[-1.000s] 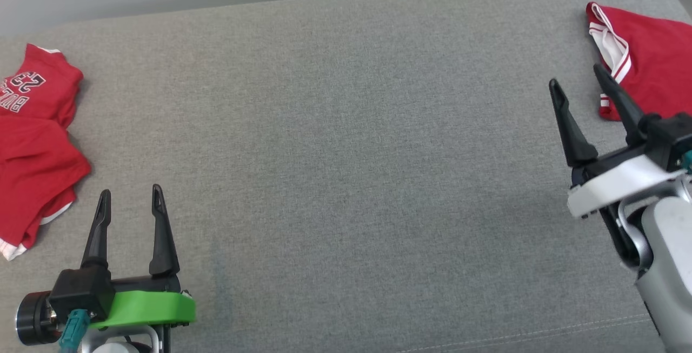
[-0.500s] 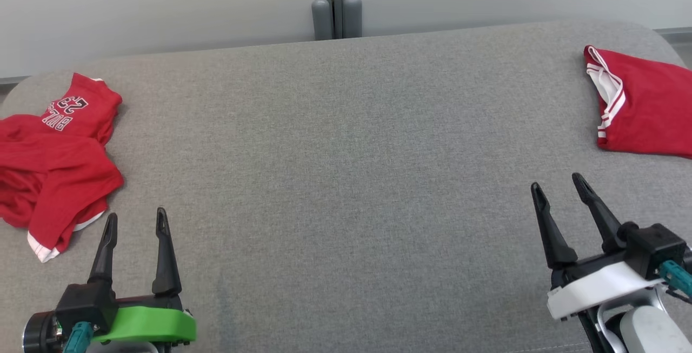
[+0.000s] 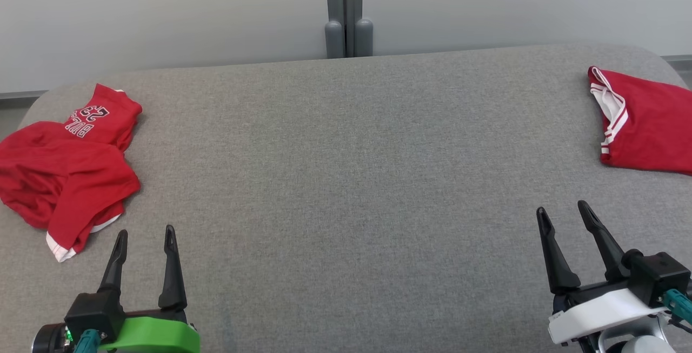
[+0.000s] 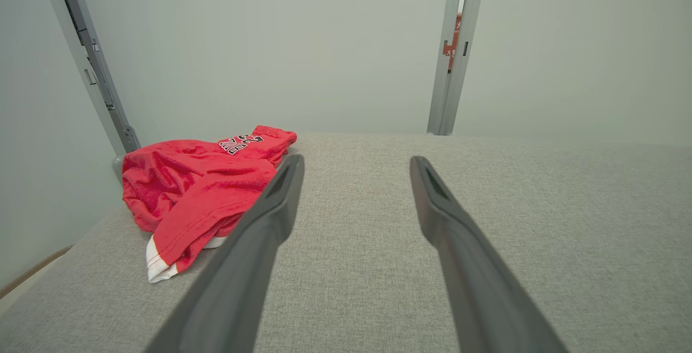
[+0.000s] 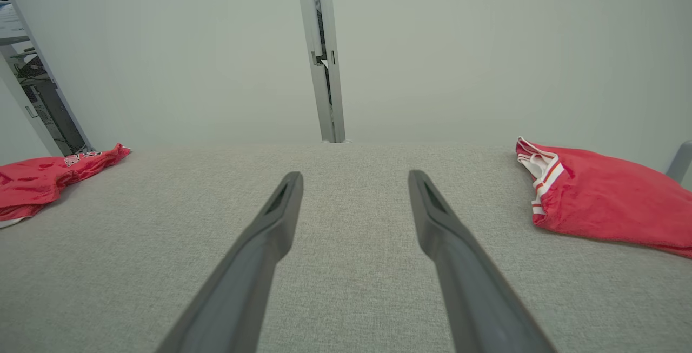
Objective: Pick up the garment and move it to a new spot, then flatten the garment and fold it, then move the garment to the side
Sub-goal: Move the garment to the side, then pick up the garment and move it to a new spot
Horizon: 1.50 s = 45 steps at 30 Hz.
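Right hand, released, withdrawn from folded red shirt; left hand released. Crumpled red jersey, grey bench left edge: likely soft; pinch hem.

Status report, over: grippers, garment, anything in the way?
Open and empty: left gripper, right gripper. Far left, crumpled red jersey, untouched; folded red garment far right. Nothing in the way on grey cushion.

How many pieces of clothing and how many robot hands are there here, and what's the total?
Red clothing: 2, a crumpled garment and a folded garment
Robot hands: 2, the left hand and the right hand
Total: 4
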Tool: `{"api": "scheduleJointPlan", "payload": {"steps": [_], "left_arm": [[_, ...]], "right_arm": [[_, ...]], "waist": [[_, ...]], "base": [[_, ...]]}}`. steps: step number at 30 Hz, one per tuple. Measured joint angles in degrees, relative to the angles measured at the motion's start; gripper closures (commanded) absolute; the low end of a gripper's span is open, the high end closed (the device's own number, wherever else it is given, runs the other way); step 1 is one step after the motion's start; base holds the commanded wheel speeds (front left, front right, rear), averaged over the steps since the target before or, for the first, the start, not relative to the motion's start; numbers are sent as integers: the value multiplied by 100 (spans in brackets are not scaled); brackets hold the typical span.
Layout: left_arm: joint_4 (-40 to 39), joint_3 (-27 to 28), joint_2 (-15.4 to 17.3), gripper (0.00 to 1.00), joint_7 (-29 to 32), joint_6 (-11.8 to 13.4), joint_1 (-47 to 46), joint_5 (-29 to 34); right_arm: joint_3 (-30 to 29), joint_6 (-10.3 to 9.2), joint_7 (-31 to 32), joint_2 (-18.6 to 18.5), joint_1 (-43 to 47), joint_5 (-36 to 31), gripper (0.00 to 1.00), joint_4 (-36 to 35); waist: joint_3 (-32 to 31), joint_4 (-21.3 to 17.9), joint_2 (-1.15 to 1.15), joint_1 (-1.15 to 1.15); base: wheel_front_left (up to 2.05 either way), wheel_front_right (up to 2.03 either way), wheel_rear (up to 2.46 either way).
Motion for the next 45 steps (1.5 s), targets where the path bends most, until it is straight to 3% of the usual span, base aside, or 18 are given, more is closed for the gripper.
{"api": "scheduleJointPlan", "payload": {"steps": [28,37,45], "left_arm": [[5,78,-5,0,0,-77,7,51],[-26,145,12,0,0,-77,3,66],[-74,246,76,0,0,-48,5,63]], "right_arm": [[-185,0,-2,162,172,-15,0,23],[-204,0,-2,226,201,-18,0,34],[-260,0,-3,282,235,-51,0,51]], "waist": [[-44,63,0,0],[-46,365,0,0],[-20,879,0,0]], "base": [[0,0,0],[0,0,0],[0,0,0]]}}
